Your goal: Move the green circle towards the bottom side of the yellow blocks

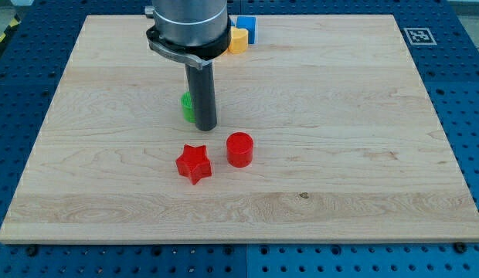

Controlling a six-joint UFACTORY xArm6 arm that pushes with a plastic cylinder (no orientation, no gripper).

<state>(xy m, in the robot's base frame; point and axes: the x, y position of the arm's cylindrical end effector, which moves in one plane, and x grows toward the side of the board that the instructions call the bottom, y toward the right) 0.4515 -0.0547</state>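
Camera view, nearest first: below my tip (pixel 206 127), toward the view's bottom, sit the red star (pixel 194 163) and, just to its right, the red cylinder (pixel 240 149), both apart from me and from each other. My rod has no jaws and holds nothing; it can only press on things from the side, and its lower end rests on the wooden board (pixel 340 154). Touching my tip on the view's left, or very nearly so, is the green circle (pixel 188 107), mostly hidden behind the rod, so I cannot tell its full outline. I judge I stand on this side of it to begin steering it. Farther off, toward the view's top and a little right of my tip, the yellow block (pixel 237 39) stands against the blue block (pixel 246 28), partly hidden by my arm's housing. Only one yellow piece shows. The green circle lies well short of it, so most of the travel remains, I think.
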